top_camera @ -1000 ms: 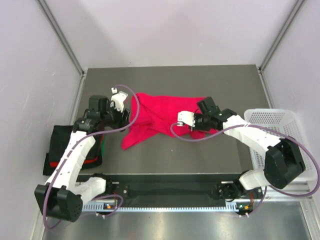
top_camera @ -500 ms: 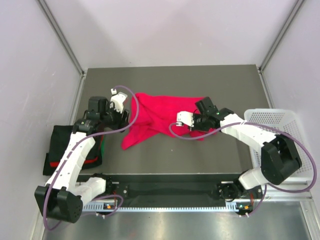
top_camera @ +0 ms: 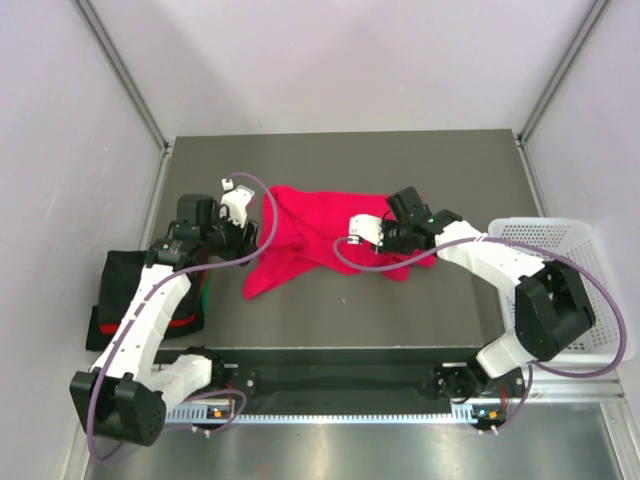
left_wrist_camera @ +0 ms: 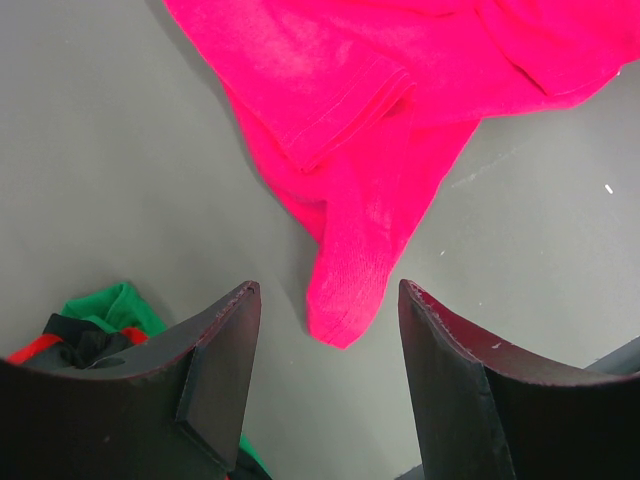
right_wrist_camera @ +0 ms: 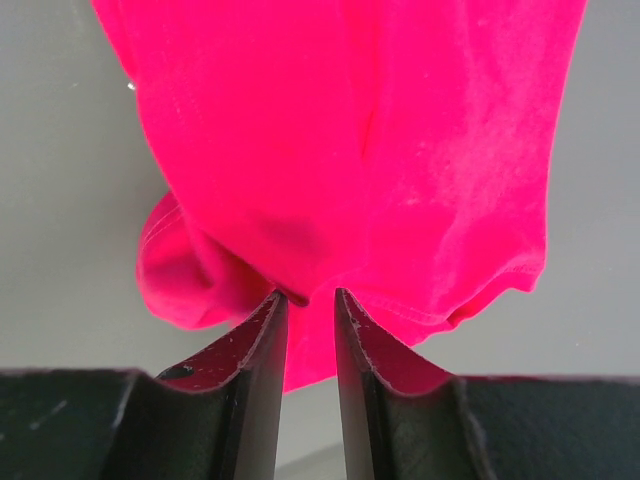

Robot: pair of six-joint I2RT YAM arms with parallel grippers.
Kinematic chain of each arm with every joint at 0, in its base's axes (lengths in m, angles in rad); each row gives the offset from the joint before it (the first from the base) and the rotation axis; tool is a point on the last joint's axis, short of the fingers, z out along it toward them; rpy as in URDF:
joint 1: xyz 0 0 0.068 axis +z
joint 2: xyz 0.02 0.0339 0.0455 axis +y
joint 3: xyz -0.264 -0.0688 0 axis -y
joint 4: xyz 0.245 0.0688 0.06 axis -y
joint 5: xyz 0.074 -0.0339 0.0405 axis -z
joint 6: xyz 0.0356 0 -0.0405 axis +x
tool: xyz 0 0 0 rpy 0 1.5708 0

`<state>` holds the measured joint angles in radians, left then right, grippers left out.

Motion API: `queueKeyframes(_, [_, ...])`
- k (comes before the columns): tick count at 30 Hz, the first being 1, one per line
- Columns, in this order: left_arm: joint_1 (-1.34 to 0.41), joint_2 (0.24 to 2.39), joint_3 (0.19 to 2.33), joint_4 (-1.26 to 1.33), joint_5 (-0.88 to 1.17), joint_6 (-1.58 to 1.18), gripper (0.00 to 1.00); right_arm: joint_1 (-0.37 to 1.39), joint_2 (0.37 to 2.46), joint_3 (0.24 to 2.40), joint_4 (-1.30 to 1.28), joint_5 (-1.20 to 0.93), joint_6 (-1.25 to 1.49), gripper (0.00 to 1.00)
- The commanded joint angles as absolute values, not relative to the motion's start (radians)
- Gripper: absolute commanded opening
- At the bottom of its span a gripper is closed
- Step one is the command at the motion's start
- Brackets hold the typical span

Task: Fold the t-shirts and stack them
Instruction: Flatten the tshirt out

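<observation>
Robot arms bend over the dark table, where the magenta shirt lies rumpled and unfolded at the middle, a narrow corner trailing toward 8 o'clock. From where I stand, the right gripper sits at the shirt's 4 o'clock edge. Its jaws are nearly together, with nothing between them yet. My guess is that it will grip there so that edge can be drawn out flat.

The right arm reaches in from 5 o'clock, elbow out near the white basket, forearm angled toward the centre. The left gripper hovers with jaws wide and empty, straddling the tip of the trailing corner, probably lining up to take it. Its arm rises from 7 o'clock, passing the folded pile of black, red and green shirts at the table's 8 o'clock edge.
</observation>
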<state>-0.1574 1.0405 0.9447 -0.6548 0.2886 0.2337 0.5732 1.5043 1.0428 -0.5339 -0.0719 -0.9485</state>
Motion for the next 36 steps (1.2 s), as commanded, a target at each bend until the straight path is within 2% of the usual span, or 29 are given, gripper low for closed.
queueKeyframes(1, [-0.150, 1.019, 0.937, -0.614, 0.302, 0.229, 0.63, 0.568, 1.513, 1.095, -0.508, -0.075, -0.942, 0.26])
queueKeyframes(23, [-0.141, 1.003, 0.927, -0.612, 0.310, 0.225, 0.63, 0.561, 1.623, 1.197, -0.707, -0.199, -0.959, 0.21])
queueKeyframes(26, [-0.140, 1.003, 0.925, -0.612, 0.310, 0.225, 0.63, 0.558, 1.629, 1.200, -0.706, -0.195, -0.963, 0.14])
queueKeyframes(27, [-0.140, 1.002, 0.925, -0.611, 0.310, 0.227, 0.63, 0.555, 1.628, 1.200, -0.700, -0.195, -0.963, 0.05])
queueKeyframes(28, [-0.140, 1.002, 0.925, -0.611, 0.311, 0.226, 0.63, 0.554, 1.626, 1.198, -0.695, -0.195, -0.962, 0.01])
queueKeyframes(31, [-0.140, 1.002, 0.923, -0.611, 0.311, 0.227, 0.63, 0.551, 1.591, 1.186, -0.631, -0.169, -0.943, 0.00])
queueKeyframes(36, [-0.140, 1.021, 0.933, -0.617, 0.366, 0.230, 0.64, 0.546, 1.421, 1.187, -0.476, -0.074, -0.875, 0.00])
